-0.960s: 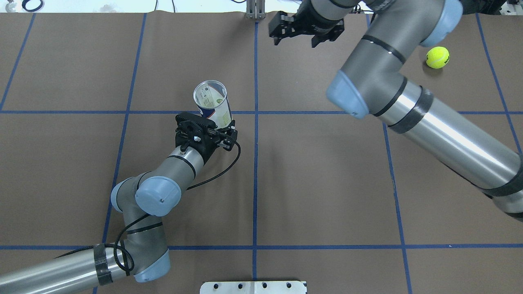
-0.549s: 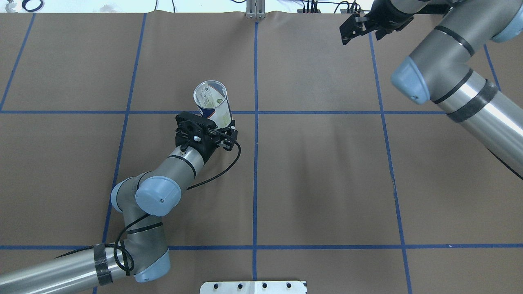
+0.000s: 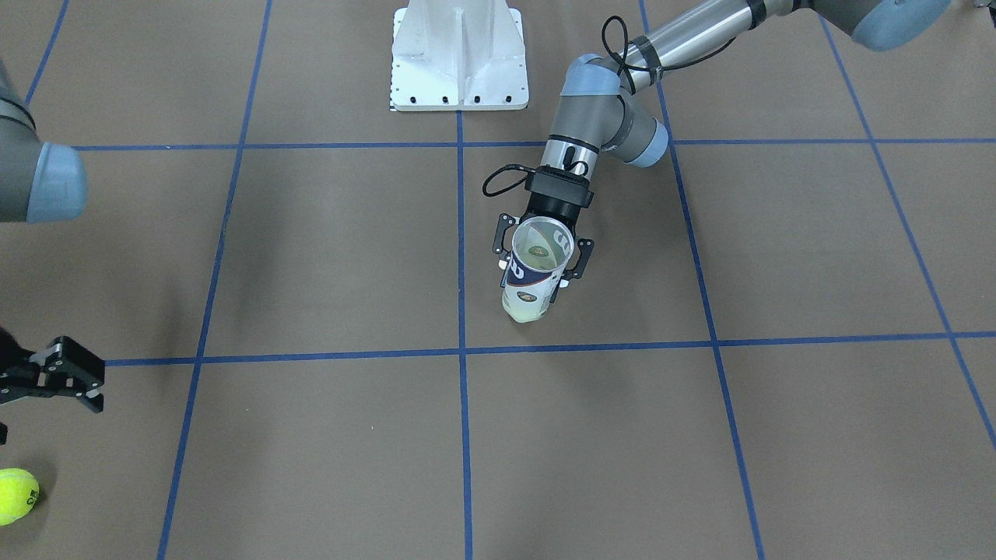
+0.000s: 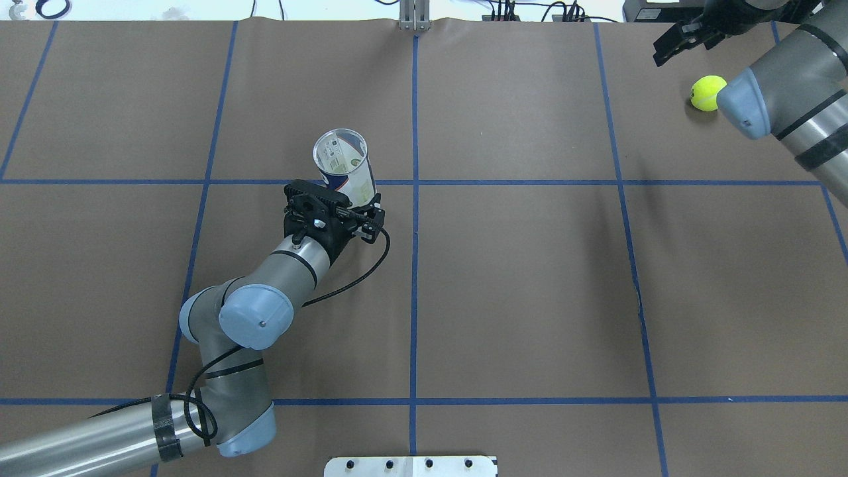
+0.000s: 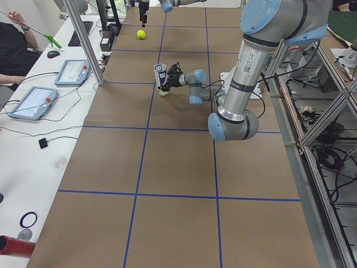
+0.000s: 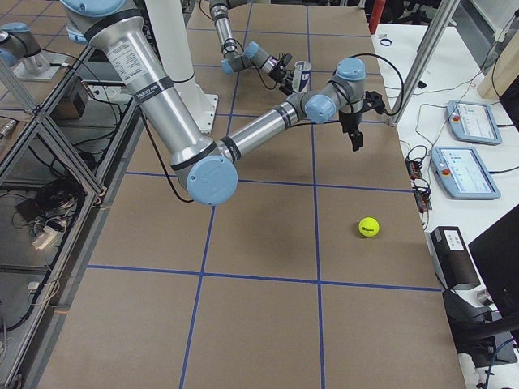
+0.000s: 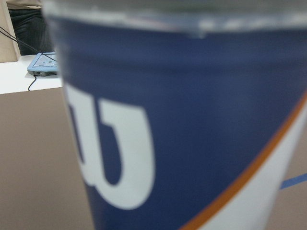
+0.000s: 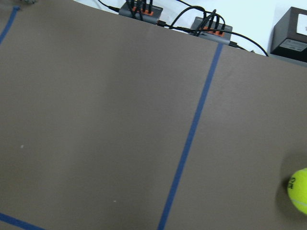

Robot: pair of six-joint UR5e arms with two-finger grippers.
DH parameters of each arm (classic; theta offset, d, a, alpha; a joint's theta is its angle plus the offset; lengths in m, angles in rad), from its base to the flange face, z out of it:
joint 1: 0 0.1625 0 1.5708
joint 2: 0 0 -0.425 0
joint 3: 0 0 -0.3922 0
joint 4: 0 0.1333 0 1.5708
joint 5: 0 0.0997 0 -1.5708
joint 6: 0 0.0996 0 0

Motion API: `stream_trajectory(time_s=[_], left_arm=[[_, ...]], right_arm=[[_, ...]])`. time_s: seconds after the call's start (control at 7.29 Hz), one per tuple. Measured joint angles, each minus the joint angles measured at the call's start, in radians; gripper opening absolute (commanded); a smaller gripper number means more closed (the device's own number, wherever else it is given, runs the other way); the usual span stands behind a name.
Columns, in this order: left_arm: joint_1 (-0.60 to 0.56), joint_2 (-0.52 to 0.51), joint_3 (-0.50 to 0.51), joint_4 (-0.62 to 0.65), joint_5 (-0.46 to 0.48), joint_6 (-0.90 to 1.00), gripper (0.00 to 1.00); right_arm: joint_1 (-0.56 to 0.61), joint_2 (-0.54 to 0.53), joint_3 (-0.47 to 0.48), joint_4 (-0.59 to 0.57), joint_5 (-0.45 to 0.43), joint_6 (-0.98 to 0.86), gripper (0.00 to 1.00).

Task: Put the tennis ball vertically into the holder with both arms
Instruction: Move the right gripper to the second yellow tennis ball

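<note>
Left hand (image 3: 542,258): pinching the can (image 4: 344,165) mid-body, near the centre of the desk (image 4: 530,298).
Right hand (image 3: 87,379): spread wide, empty, hovering near the ball (image 4: 707,93) at the far corner.
Risk: one clumsy nudge and that ball rolls off the desk. An off-centre drop clips the can's mouth.
Can axis: tilted, mouth up.

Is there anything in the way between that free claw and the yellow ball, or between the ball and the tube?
Nothing visible. Only bare table lies between the right gripper and the tennis ball, and between the ball and the holder, whose top is open.
</note>
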Motion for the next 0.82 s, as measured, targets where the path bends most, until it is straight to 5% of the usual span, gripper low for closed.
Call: stream_trajectory(time_s=[0.27, 0.82], left_arm=[[-0.007, 0.0, 0.0, 0.0, 0.0, 0.002, 0.77], [-0.011, 0.0, 0.0, 0.0, -0.002, 0.006, 0.77]], right_arm=[[0.021, 0.003, -0.178, 0.184, -0.011, -0.065, 0.99], [0.029, 0.003, -0.321, 0.288, -0.068, -0.169, 0.99]])
